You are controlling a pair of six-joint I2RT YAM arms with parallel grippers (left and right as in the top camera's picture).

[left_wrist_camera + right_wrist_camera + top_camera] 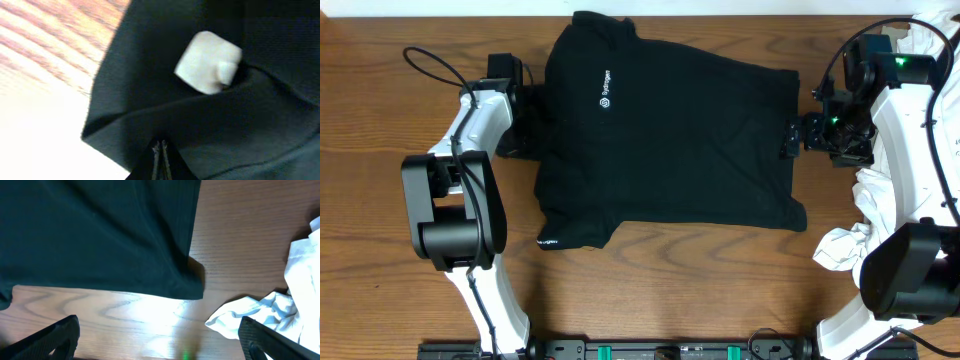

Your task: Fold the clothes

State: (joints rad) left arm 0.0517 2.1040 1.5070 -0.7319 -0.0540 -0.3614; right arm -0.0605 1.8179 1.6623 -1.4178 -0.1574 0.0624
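My left pincer [160, 151] is clenched on the shirt [670, 140] at its left edge, near the white tag [207, 62]. It looks like a thin pinch, so if I pull too quick the cloth probably slips out, or the whole shirt drags across the table [420, 40] instead of folding. The shirt lies flat mid-table between my arms. My right pincer [159, 325] hangs wide open, holding nothing, just off the hem corner. Worry there: the white clothes [260, 315] sit close, and a sloppy grab could snag them too.
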